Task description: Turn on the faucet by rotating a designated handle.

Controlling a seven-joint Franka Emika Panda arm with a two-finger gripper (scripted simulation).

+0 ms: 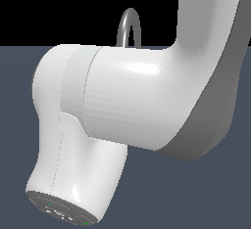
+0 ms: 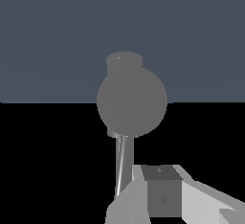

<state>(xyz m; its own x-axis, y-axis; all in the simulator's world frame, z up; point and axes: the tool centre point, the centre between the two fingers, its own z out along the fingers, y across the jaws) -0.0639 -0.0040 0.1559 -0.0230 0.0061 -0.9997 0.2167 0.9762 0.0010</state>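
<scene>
In the exterior view only the top of the faucet's grey arched spout (image 1: pixel 130 25) shows above my white arm; its base and the handle are hidden behind the arm. In the wrist view the faucet (image 2: pixel 131 101) shows as a round grey body with a short cylinder (image 2: pixel 124 60) behind it. A thin shiny grey rod (image 2: pixel 120 163) runs from that body to my gripper (image 2: pixel 143 194). I cannot tell whether this rod is the handle or the spout tube. A finger (image 2: pixel 160 194) lies close beside the rod's near end. The jaws' gap is not visible.
My bulky white arm (image 1: pixel 137 96) fills most of the exterior view, in front of the faucet. The dark grey-blue floor (image 1: pixel 29 140) spreads around it, with a black background beyond.
</scene>
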